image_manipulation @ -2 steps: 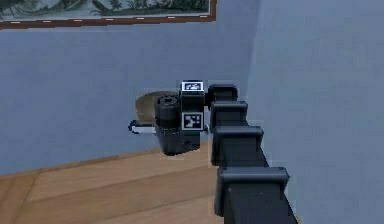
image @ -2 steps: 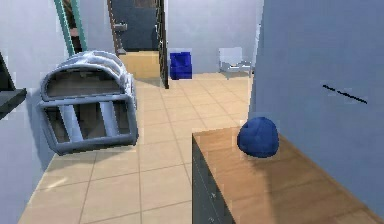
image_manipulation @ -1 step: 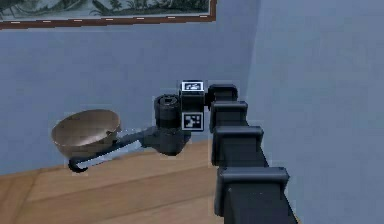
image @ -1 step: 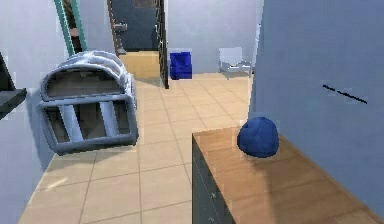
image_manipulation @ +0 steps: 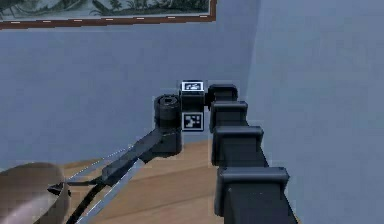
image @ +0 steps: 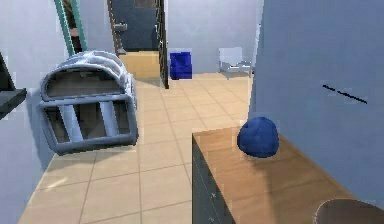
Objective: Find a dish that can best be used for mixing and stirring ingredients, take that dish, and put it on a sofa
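Observation:
A brown round bowl (image_manipulation: 28, 196) lies on the wooden countertop (image_manipulation: 170, 190) at the arm side view's lower left. The same bowl's rim (image: 350, 212) peeks in at the forward view's bottom right corner. The dark arm (image_manipulation: 245, 165) rises from the bottom edge, with two white marked squares (image_manipulation: 192, 104) at its far end. From there the gripper (image_manipulation: 62, 189) slants down to the left, its thin fingers (image_manipulation: 100, 172) ending at the bowl's edge. I cannot tell whether it holds anything.
A blue rounded object (image: 259, 137) sits on the wooden counter (image: 270, 185) by the grey wall. On the tiled floor (image: 170, 150) stands a grey slatted basket (image: 88, 103) at left. Farther off are a blue bin (image: 180, 65), a white chair (image: 233, 62) and a dark door (image: 135, 25). A framed picture (image_manipulation: 100, 10) hangs above.

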Robot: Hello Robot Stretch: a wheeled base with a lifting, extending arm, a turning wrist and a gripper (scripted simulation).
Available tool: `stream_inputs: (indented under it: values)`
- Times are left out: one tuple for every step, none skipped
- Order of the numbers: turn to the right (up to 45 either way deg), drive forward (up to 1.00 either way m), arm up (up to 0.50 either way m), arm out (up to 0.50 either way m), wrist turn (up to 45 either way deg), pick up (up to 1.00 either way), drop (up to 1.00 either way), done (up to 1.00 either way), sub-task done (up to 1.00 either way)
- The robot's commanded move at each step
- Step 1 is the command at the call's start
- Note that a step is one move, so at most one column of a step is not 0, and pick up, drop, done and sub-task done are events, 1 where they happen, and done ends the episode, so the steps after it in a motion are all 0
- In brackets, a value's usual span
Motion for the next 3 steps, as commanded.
stream_inputs:
  values:
    - [0.0,0.0,0.0,0.0,-18.0,0.0,0.0,0.0,0.0]
    - [0.0,0.0,0.0,-0.16,0.0,0.0,0.0,0.0,0.0]
    - [-21.0,0.0,0.0,0.0,0.0,0.0,0.0,0.0,0.0]
